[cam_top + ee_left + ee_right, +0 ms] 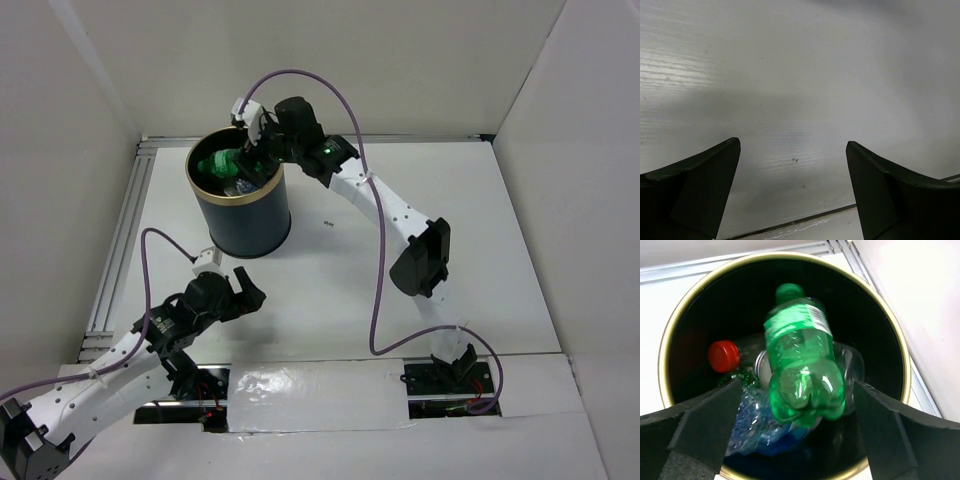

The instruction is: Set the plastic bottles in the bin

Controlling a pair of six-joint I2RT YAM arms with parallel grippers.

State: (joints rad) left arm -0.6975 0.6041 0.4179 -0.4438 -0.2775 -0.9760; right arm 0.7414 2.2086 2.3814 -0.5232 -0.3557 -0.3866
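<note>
1. Right tool: positioned directly above the mouth of the bin. The jaws stand wide. In the right wrist view a gap shows between each finger and the green bottle, so neither finger touches it and nothing is gripped.

2. Green bottle: translucent green plastic with a green cap and a pale label band just below the shoulder. The lobed, petal-shaped base faces the wrist camera, and the cap points away towards the far wall of the bin. The body sits inside the gold rim, tilted, above the other contents. Whether it rests on them or is clear of them cannot be determined.

3. Other contents of the bin: a bottle with a red cap at the left, crumpled clear bottles with blue colouring below, and a further clear body to the right of the green bottle.

4. Bin: dark cylindrical wall, gold rim, upright on the white table towards its far left.

5. Left tool: held low over bare table, on the near side of the bin and apart from it. The jaws stand wide with nothing between them.
</note>
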